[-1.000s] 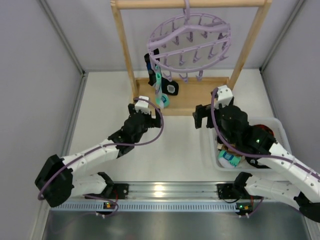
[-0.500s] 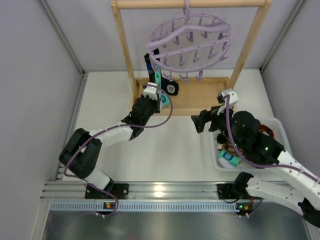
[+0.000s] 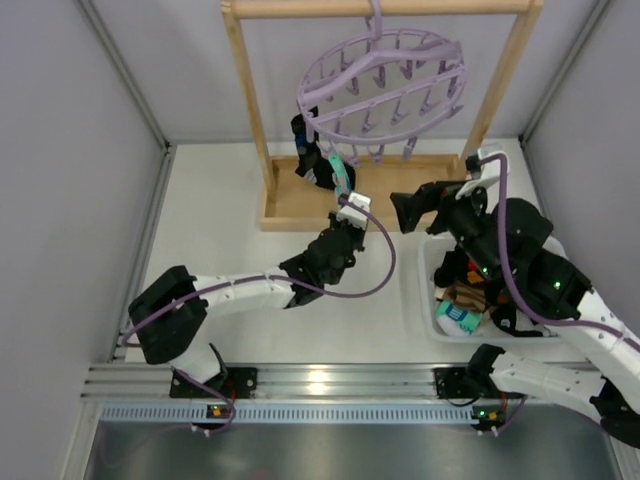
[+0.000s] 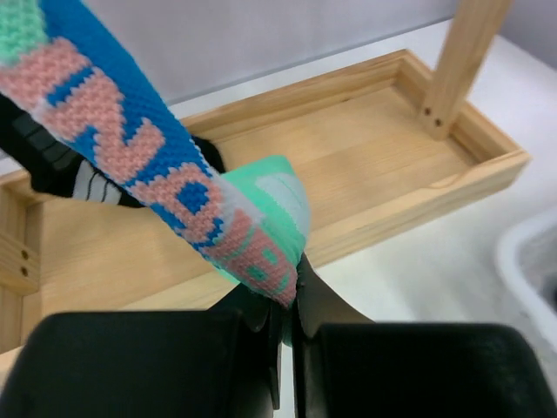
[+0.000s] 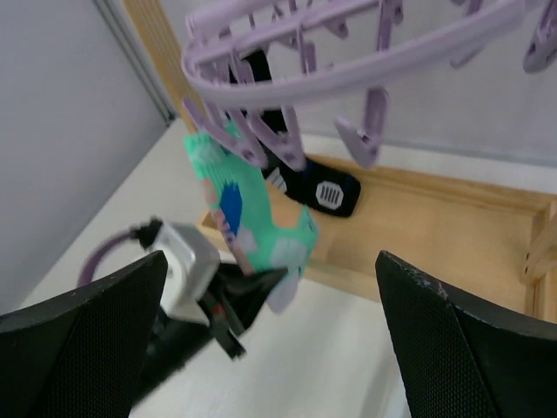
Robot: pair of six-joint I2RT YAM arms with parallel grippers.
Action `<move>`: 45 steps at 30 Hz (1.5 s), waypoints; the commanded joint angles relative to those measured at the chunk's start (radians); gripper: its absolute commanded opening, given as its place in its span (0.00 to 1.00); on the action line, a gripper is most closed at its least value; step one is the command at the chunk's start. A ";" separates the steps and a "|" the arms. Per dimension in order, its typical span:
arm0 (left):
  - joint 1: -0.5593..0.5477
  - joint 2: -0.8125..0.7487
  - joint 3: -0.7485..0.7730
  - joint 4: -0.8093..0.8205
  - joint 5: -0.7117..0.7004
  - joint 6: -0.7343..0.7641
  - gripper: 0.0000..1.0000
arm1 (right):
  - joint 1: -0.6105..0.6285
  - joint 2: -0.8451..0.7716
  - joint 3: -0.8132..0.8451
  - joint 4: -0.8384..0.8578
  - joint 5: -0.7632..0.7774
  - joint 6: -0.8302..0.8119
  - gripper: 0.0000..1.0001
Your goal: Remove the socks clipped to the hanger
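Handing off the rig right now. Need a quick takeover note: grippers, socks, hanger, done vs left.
Left gripper: shut on the toe end of the teal sock with blue and pink pattern, which is still clipped to the round lavender plastic hanger.
Right gripper: open and empty, in the air to the right of that sock.
Black sock: at least one, also still clipped, hanging over the wooden rack's base tray.
Done: removed socks lie in the white plastic bin on the right.
Left: pull the teal sock free, bin it, then the black one.
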 commanded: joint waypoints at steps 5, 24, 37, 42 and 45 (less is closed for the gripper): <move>-0.182 0.134 0.199 0.072 -0.299 0.187 0.00 | -0.012 0.158 0.341 -0.169 0.041 -0.054 0.99; -0.267 0.135 0.122 0.072 -0.334 0.095 0.00 | -0.017 0.552 0.619 -0.270 -0.029 -0.244 0.76; -0.256 0.082 0.056 0.072 -0.279 0.057 0.00 | -0.097 0.542 0.534 -0.195 -0.184 -0.227 0.69; -0.253 0.077 0.049 0.072 -0.261 0.055 0.00 | -0.134 0.569 0.536 -0.186 -0.190 -0.227 0.67; -0.252 0.077 0.046 0.072 -0.251 0.052 0.00 | -0.138 0.581 0.531 -0.174 -0.204 -0.227 0.66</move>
